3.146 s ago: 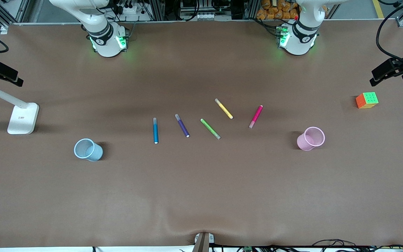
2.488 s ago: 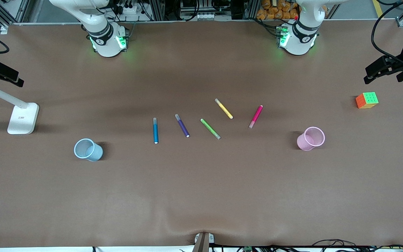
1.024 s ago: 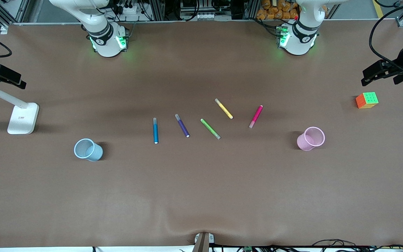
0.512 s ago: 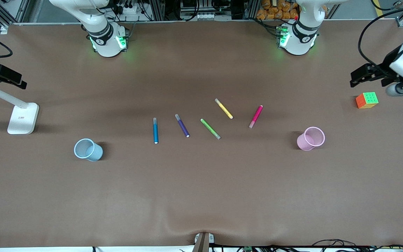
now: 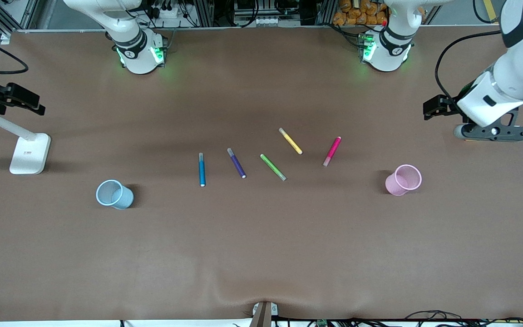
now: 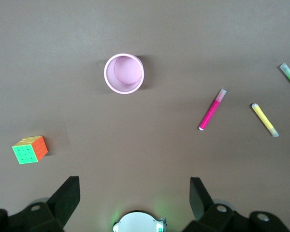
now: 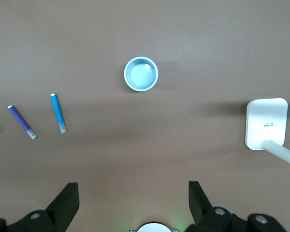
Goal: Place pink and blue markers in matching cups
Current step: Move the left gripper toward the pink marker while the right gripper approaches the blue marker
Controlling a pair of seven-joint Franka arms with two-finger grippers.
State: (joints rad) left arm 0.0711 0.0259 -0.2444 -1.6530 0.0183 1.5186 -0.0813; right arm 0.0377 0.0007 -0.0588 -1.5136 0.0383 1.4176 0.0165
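Front view gives me five markers lying mid-table, the pink marker (image 5: 332, 151) toward the left arm's end, pink cup (image 5: 403, 180) at its four o'clock, blue marker (image 5: 202, 169) with blue cup (image 5: 114, 194) at its eight o'clock. My left gripper (image 6: 134, 193) hangs spread wide over the cube (image 6: 30, 149); my right gripper (image 7: 133, 195) gapes empty near the lamp base (image 7: 266, 123).

The worktop (image 5: 261, 254) is covered with a brown cloth. In a loose row on it lie five markers: the blue marker (image 5: 202, 169), the purple marker (image 5: 236, 162), the green marker (image 5: 273, 167), the yellow marker (image 5: 290, 141) and the pink marker (image 5: 332, 151). The pale blue cup (image 5: 114, 194) stands toward the right arm's end, the pale pink cup (image 5: 403, 180) toward the left arm's end. A colour cube (image 6: 30, 149) sits near the pink cup. A white lamp base (image 5: 30, 154) stands at the right arm's end.
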